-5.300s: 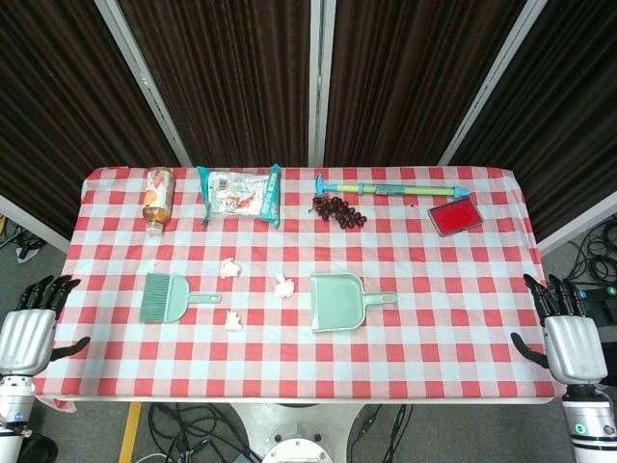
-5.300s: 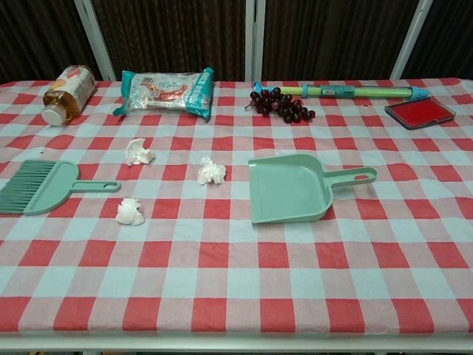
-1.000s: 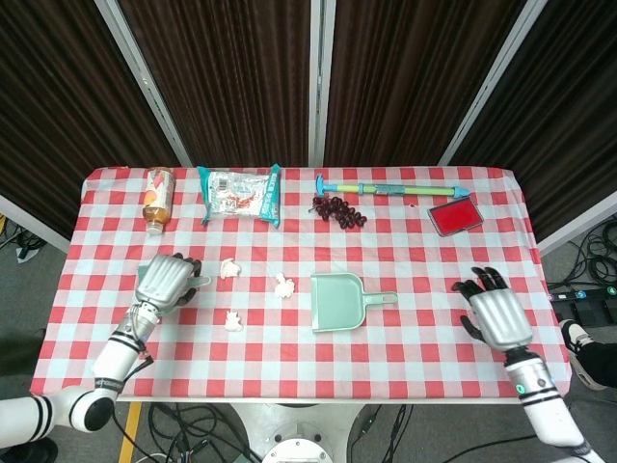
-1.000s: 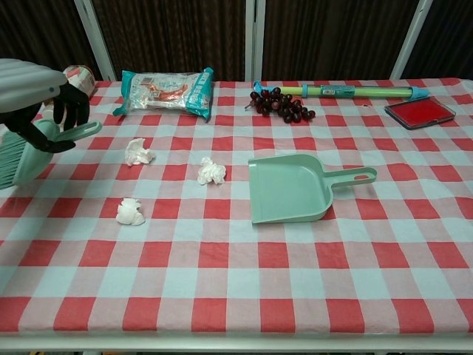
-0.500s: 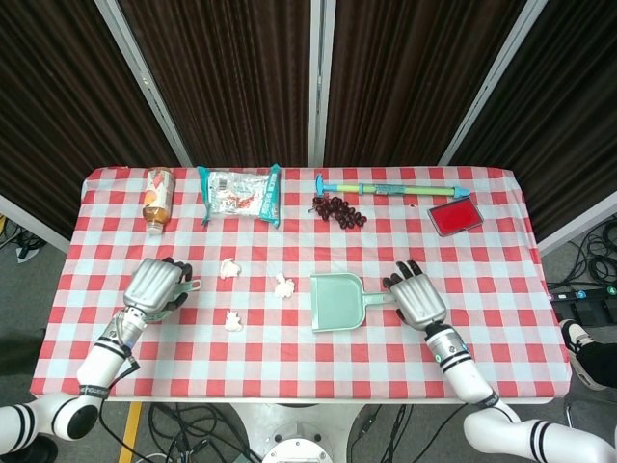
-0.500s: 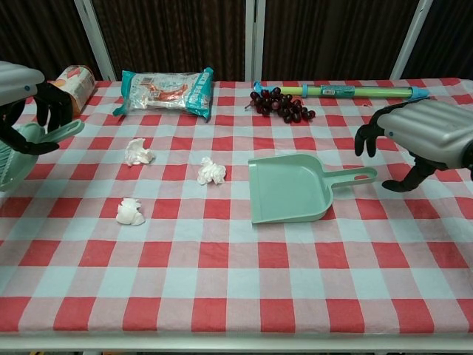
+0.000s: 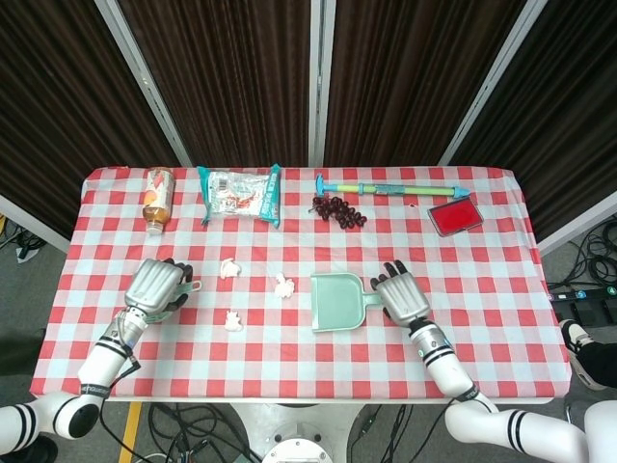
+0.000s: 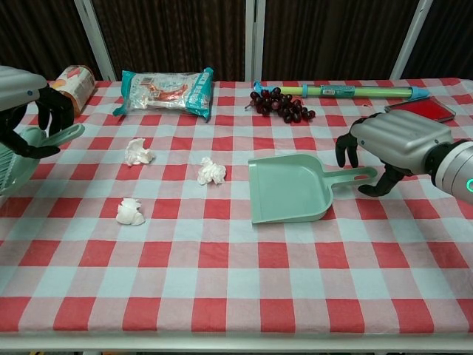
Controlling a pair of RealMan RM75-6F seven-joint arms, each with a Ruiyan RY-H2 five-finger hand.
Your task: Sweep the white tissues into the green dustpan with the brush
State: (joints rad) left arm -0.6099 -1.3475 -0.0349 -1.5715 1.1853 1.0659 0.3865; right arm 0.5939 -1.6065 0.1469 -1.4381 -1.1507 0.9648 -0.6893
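Checkered tablecloth [image 8: 222, 281] before us, our left hand [image 7: 157, 285] gripping the brush [image 8: 22, 148], right hand [image 8: 395, 144] spread wide over the green dustpan [image 8: 288, 188] handle, white tissues [image 8: 211, 171] between.

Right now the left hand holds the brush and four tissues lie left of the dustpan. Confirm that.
Not four: the chest view shows three tissues left of the dustpan. The left hand does hold the brush.
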